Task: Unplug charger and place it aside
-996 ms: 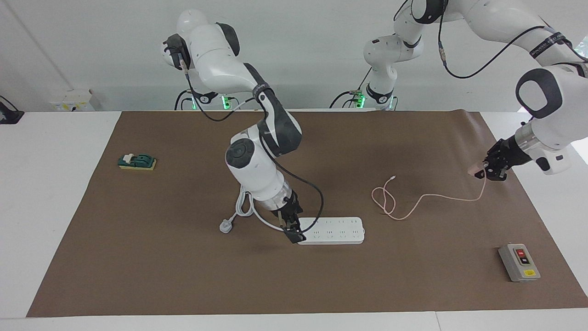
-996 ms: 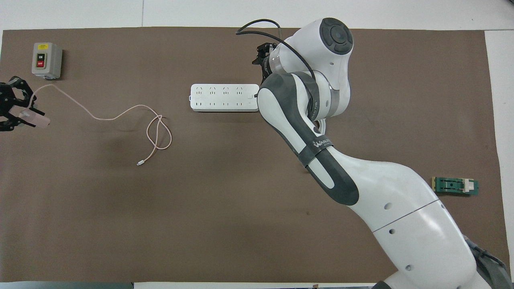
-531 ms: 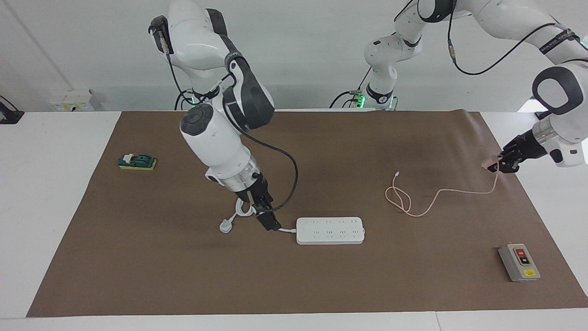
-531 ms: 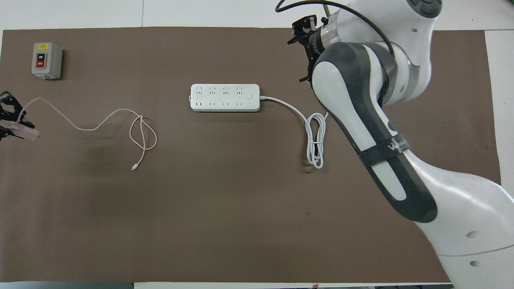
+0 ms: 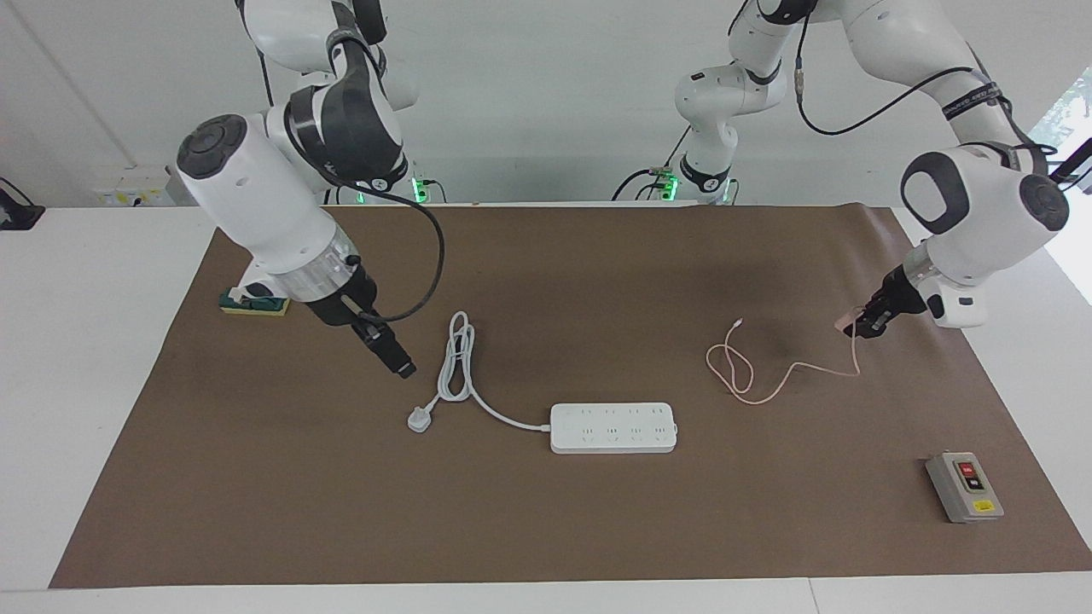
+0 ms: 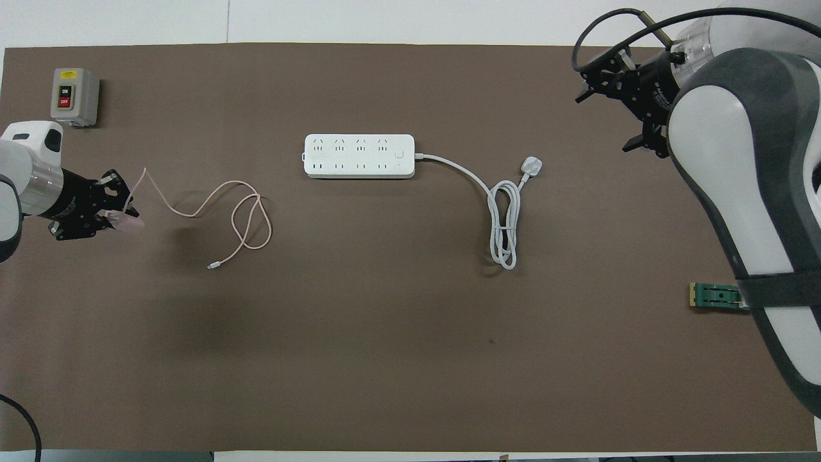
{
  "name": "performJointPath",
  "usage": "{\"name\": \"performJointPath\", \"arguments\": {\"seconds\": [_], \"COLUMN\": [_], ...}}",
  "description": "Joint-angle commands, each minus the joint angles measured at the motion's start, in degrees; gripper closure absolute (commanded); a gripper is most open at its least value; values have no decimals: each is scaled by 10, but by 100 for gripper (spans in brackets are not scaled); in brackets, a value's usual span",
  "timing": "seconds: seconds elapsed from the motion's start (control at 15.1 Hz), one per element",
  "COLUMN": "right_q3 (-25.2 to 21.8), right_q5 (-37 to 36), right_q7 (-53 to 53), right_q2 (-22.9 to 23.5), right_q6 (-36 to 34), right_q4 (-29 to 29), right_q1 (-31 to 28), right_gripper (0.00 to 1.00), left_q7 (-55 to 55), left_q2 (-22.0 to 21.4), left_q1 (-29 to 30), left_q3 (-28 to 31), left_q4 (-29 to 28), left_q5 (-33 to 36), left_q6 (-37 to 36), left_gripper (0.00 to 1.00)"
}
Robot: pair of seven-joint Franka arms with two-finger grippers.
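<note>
The charger (image 5: pixel 846 322) (image 6: pixel 130 222) is a small pale-pink cube pinched in my left gripper (image 5: pixel 857 328) (image 6: pixel 118 215), low over the mat at the left arm's end. Its thin pink cable (image 5: pixel 768 388) (image 6: pixel 244 212) trails onto the mat in a loop, the free tip lying loose. The white power strip (image 5: pixel 614 426) (image 6: pixel 359 155) lies mid-table with nothing plugged into it. My right gripper (image 5: pixel 403 369) (image 6: pixel 606 109) hangs open and holding nothing, raised over the mat toward the right arm's end, beside the strip's coiled cord.
The strip's thick white cord and plug (image 5: pixel 418 419) (image 6: pixel 532 167) lie coiled toward the right arm's end. A grey on/off switch box (image 5: pixel 964 486) (image 6: pixel 75 96) stands farther from the robots than the charger. A green block (image 5: pixel 254 300) (image 6: pixel 718 296) sits near the right arm's end.
My right gripper has lifted off the power strip and swung back toward its own end of the table. The left gripper kept hold of the charger and shifted inward, dragging the cable.
</note>
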Motion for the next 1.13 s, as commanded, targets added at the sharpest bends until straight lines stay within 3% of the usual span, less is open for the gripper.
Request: {"name": "performJointPath", "arguments": {"seconds": [0.0, 0.27, 0.6, 0.86, 1.06], "right_q3": [5, 6, 5, 5, 5], "right_q5": [-58, -100, -101, -112, -119], "right_q7": [-101, -246, -343, -376, -380], "right_q2": [-38, -88, -159, -179, -201], "right_q6": [-37, -67, -67, -82, -80], "right_q4": [-32, -79, -160, -178, -209], "right_q1": [0, -18, -52, -73, -74], "right_gripper": [0, 0, 0, 0, 0], "left_q7": [4, 21, 71, 101, 195], "left_q2": [-22, -15, 22, 23, -13], "left_q1": [-5, -6, -27, -51, -55], "left_q3": [7, 4, 4, 2, -3], "left_q4": [-5, 30, 157, 175, 174], "left_q5": [-1, -1, 1, 42, 40], "left_q6": [13, 3, -97, -98, -165], "left_gripper": [0, 0, 0, 0, 0]}}
